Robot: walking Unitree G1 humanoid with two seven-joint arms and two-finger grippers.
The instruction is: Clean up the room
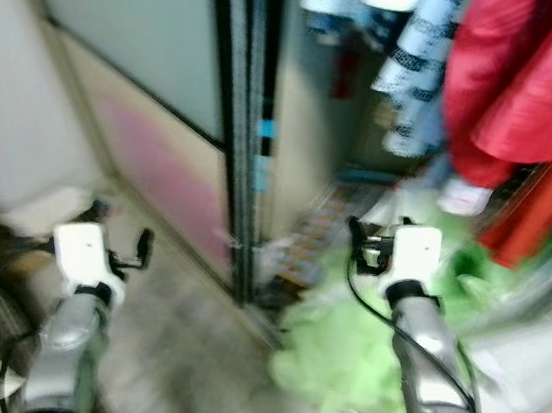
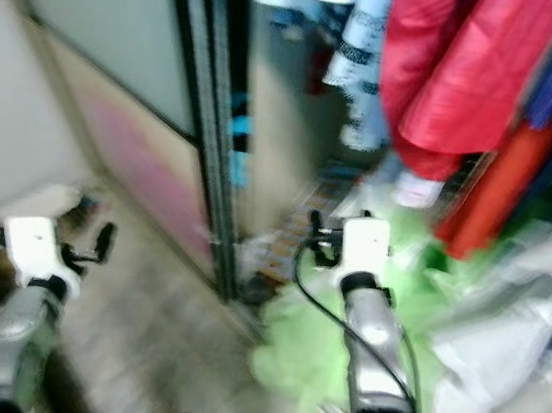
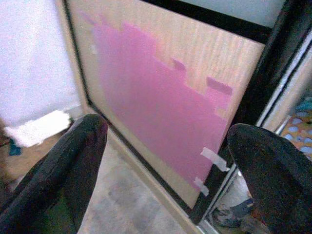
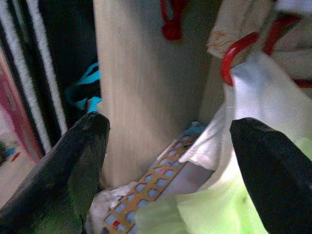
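While both arms reach forward, left claw (image 3: 161, 161) spread wide, empty, right claw (image 4: 165, 161) likewise, before green cloth (image 1: 339, 345).

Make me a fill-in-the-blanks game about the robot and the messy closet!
1. The jackets hanging above the right pincer are mostly ____.
2. The fluffy heap on the floor under the right arm is light ____.
3. The big patch on the sliding door facing the left pincer is ____.
4. Both pincers have their fingers ____.

Missing words: red; green; pink; open
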